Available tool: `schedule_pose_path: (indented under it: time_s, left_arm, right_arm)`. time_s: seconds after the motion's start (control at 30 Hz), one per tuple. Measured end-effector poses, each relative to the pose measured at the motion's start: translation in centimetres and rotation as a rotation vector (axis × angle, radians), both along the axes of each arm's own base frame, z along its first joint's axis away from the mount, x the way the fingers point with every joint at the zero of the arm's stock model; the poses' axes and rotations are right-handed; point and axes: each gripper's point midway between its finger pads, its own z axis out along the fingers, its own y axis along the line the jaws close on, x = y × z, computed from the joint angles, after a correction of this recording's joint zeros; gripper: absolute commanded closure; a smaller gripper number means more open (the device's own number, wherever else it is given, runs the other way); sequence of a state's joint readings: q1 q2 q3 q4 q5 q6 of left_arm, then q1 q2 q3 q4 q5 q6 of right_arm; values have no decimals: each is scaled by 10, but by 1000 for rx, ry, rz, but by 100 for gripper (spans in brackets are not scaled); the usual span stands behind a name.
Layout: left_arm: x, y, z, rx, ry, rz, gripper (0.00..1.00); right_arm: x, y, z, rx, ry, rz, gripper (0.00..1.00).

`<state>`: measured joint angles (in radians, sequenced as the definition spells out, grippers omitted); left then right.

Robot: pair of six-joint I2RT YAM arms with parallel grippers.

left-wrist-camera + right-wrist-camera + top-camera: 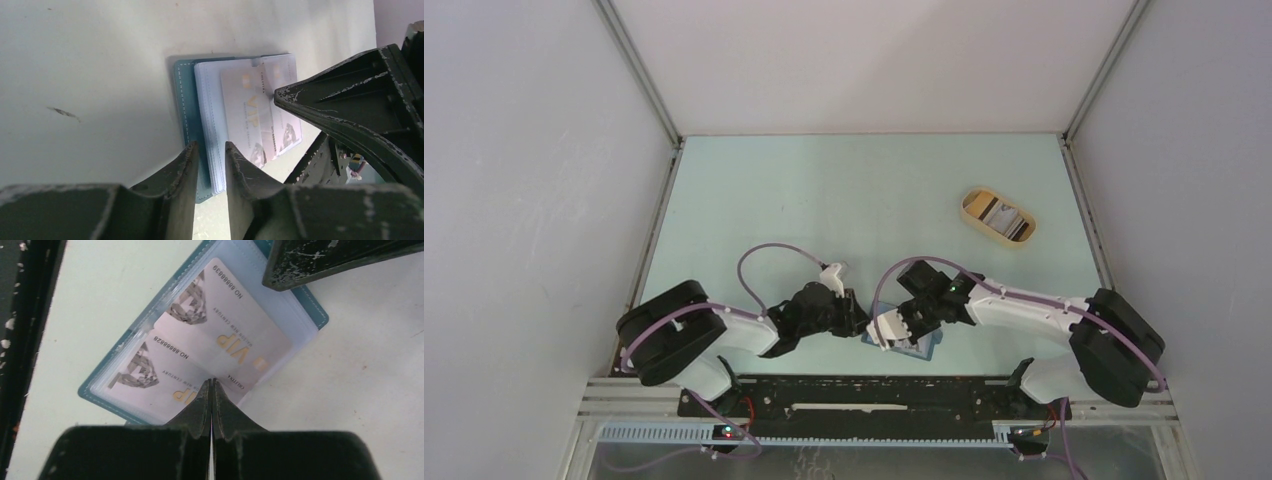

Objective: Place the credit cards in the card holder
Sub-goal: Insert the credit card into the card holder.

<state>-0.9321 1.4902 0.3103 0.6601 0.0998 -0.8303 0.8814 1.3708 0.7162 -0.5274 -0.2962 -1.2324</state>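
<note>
Left tool (210, 149) first: its two fingers (186, 170) stand a narrow slit apart at one edge of the card holder (185, 100). The stack of clear sleeves (210, 110) shows through that slit. Whether the fingers nip the edge or only rest on it, I cannot tell.

The card holder lies opened flat on the pale green surface (824, 200), teal cover down and sleeves up. In the top view it sits close to the near edge, between the two tools and partly hidden under them.

Two credit cards lie on the sleeves, both whitish with gold VIP lettering and a grey diamond print. The upper card (235, 325) lies slantwise over one end of the lower card (150, 375). How far either sits inside a pocket cannot be made out.

Right tool (211, 385) has its fingers pressed tight together, the tips over the lower card, near its small dark print. Whether any thin edge is pinched between them does not show.

Well apart, toward the far right of the surface, stands a tan oval tray (967, 208). Something pale and dark lies in it, too small to tell.
</note>
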Motion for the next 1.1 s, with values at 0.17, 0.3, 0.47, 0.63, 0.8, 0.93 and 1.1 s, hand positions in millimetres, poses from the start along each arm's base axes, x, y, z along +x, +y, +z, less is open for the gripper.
schedule_pose_path:
  time_s: [0.17,0.3,0.47,0.63,0.8,0.93,1.1]
  left_arm:
    - [1,-3,-3,8,11,-7,78]
    - [1,-6,-4,10,18,-16,78]
    - [1,-6,-4,10,19,-17,78]
    - [1,-6,-5,10,20,-17,77]
    - [1,-7,-4,7,18,-18,73]
    - [1,-7,0,-1,10,-14,68]
    - [1,3,20,-43,-49,7,67]
  right_arm:
    - [6,6,-1,0,-51,10,100]
    - [9,10,-1,0,-72,14,100]
    - [12,14,-1,10,-86,2,100]
    - [17,19,-1,24,-97,-31,100]
    - [21,23,0,47,-98,-59,100]
    - [22,23,0,61,-73,-95,100]
    - [21,11,17,126,17,-188,100]
